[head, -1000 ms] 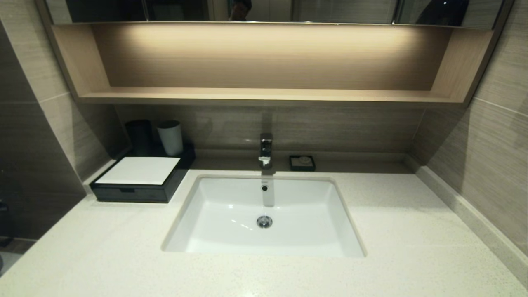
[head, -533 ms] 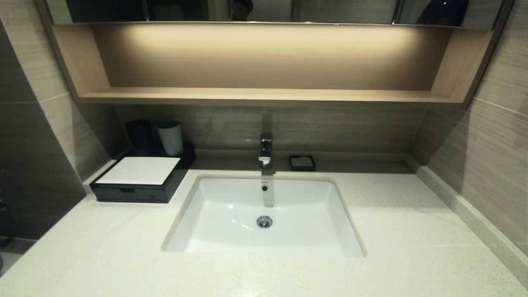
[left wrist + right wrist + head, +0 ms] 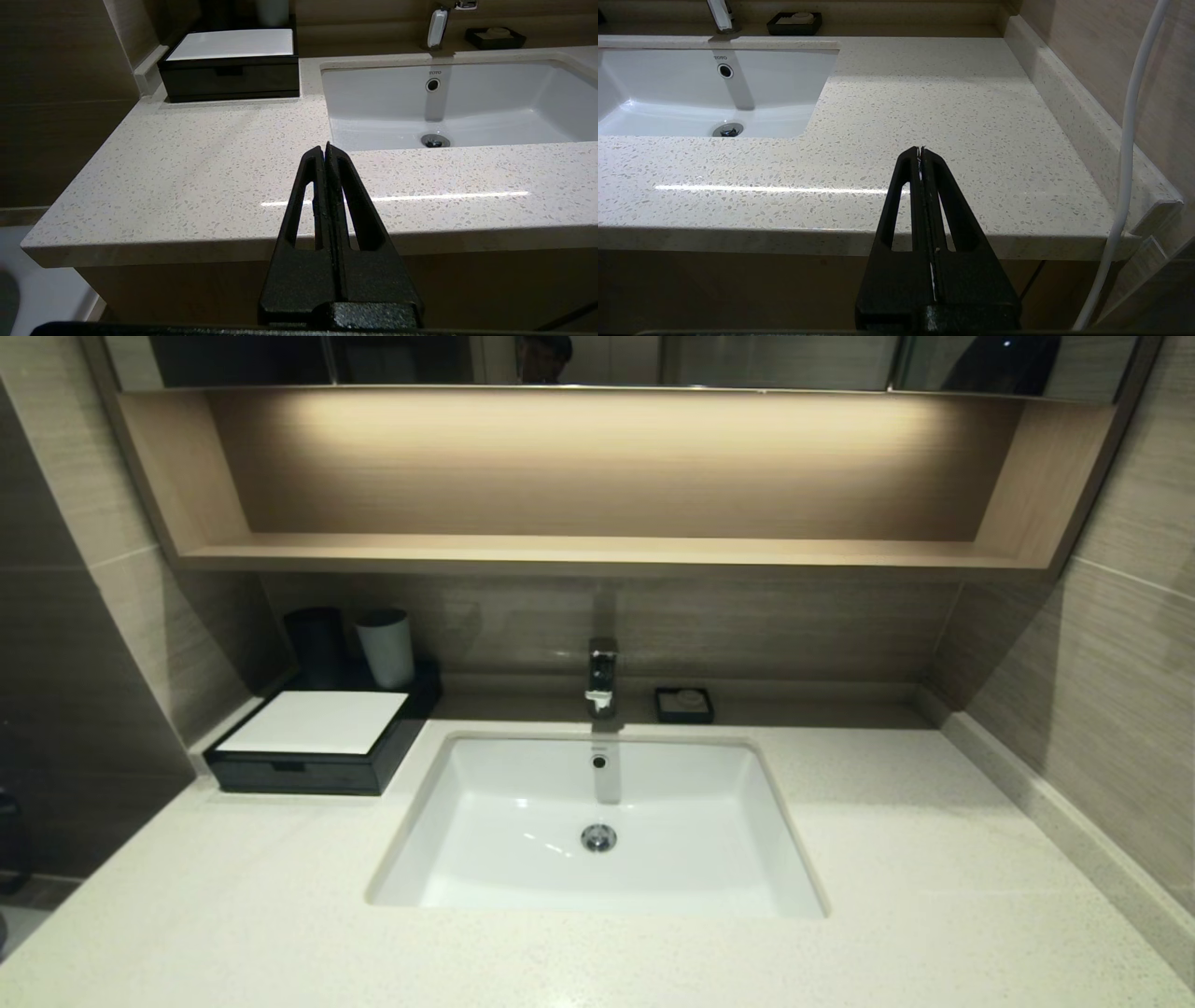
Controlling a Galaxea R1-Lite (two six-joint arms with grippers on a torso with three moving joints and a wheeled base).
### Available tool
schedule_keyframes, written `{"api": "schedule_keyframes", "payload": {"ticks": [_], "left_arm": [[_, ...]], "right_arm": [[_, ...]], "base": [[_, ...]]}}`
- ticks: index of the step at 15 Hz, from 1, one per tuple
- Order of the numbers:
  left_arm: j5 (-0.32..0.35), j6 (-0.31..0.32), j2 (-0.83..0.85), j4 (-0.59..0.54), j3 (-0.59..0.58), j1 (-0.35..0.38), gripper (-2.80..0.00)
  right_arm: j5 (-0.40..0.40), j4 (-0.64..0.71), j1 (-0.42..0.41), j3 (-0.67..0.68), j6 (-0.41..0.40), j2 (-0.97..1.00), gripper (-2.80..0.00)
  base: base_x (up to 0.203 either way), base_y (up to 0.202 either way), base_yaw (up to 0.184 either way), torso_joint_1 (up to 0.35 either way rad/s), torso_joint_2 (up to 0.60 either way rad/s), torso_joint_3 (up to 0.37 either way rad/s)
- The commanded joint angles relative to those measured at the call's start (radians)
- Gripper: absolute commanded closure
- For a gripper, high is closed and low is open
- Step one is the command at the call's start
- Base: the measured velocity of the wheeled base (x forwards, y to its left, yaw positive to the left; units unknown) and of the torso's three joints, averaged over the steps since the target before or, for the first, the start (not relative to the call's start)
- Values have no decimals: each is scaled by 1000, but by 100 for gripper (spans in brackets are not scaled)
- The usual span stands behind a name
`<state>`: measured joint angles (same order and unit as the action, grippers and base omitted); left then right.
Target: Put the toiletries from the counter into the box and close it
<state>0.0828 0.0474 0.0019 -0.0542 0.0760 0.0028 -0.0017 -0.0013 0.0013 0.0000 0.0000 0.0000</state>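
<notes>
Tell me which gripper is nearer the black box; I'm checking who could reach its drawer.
Left. The left gripper hangs off the counter's front edge on the black box side of the sink; the right gripper hangs beyond the sink's far side.

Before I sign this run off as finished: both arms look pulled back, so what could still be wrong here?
1. The low black box with the white top panel has its front drawer flush, so what it holds cannot be checked.
2. Apart from the soap and two cups at the back, no toiletries show on the speckled off-white stone counter, though the nearest edge is out of the head view.
3. The left claw and right claw, both shut, sit near the counter's front edge and could bump it.
</notes>
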Motion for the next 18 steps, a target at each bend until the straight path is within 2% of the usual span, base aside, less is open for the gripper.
{"api": "schedule_keyframes", "payload": {"ticks": [1, 3, 7, 15, 18], "left_arm": [[-35, 21, 1, 61, -58, 0, 0], [-55, 54, 0, 108, -98, 0, 0], [-55, 47, 0, 80, -96, 1, 0], [-70, -42, 0, 89, -96, 1, 0], [-77, -46, 0, 89, -96, 2, 0]], "right_arm": [[0, 0, 0, 2, 0, -1, 0], [0, 0, 0, 1, 0, 0, 0], [0, 0, 0, 1, 0, 0, 0], [0, 0, 0, 0, 0, 0, 0], [0, 0, 0, 1, 0, 0, 0]], "base": [[0, 0, 0, 0, 0, 0], [0, 0, 0, 0, 0, 0], [0, 0, 0, 0, 0, 0], [0, 0, 0, 0, 0, 0], [0, 0, 0, 0, 0, 0]]}}
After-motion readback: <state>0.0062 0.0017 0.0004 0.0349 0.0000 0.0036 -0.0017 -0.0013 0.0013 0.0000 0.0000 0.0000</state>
